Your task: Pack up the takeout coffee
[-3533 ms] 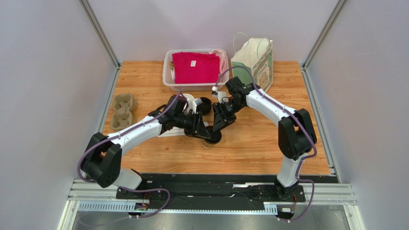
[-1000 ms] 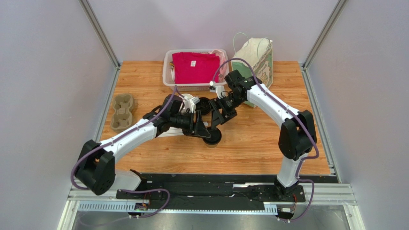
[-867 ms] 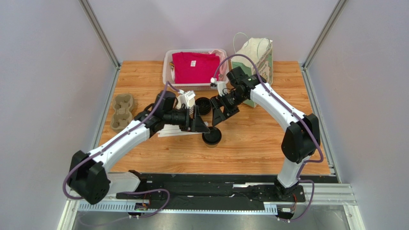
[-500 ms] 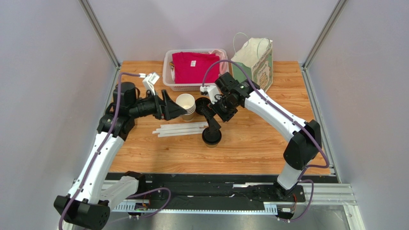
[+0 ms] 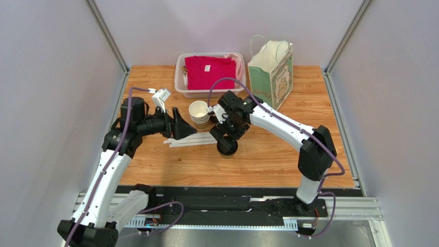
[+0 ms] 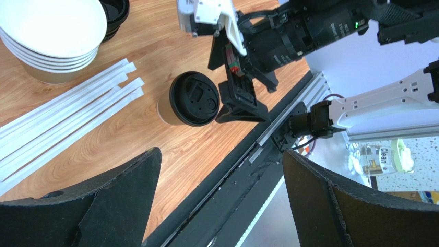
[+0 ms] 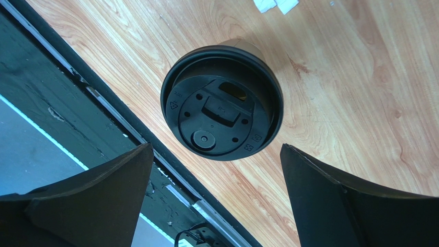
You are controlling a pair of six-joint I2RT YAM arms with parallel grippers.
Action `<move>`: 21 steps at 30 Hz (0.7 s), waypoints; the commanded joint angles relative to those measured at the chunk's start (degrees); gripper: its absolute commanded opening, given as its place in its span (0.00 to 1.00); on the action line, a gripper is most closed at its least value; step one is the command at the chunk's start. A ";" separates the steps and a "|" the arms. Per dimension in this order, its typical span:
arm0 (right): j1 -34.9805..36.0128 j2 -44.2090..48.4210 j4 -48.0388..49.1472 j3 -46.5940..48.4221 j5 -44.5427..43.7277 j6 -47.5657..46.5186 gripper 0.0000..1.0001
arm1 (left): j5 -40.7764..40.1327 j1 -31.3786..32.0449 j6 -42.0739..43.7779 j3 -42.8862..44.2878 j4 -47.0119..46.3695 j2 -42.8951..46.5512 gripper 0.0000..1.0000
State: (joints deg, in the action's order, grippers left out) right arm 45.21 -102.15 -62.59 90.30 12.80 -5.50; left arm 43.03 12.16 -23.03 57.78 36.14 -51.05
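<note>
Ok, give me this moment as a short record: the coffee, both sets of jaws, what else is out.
takeout coffee: upright on the table, black lid on
left jaws: open, empty, off to the cup's side
right jaws: open, right by the cup, not gripping
nearby: stack of paper cups, wrapped straws
back of table: paper bag, basket
left edge: cup carrier

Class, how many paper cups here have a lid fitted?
1: the lidded cup near the middle of the table, below the right gripper. The stacked cups behind it are open.
</note>
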 commanded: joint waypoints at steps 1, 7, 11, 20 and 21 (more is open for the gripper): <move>1.19 -0.07 3.61 -1.18 -2.16 1.28 1.00 | 1.10 -0.47 0.00 -0.21 -2.65 -0.19 0.95; 2.25 -0.68 4.93 -1.53 -4.09 1.72 1.00 | 1.18 -0.47 -1.32 -0.56 -4.06 -0.72 0.95; 2.60 -1.21 5.55 -1.36 -5.15 2.16 0.97 | 1.10 -0.47 -1.23 -0.65 -4.15 -0.63 0.95; 4.27 -1.83 5.81 -1.36 -7.17 2.33 0.89 | 1.01 -0.91 -1.76 -1.18 -5.03 -0.54 0.94; 4.36 -1.91 5.90 -1.44 -7.52 2.33 0.88 | 0.92 -1.00 -1.76 -1.26 -5.03 -0.54 0.94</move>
State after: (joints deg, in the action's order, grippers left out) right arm 48.60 -104.05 -58.78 88.86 7.29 -3.81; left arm 43.22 11.84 -24.14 57.25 33.30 -51.83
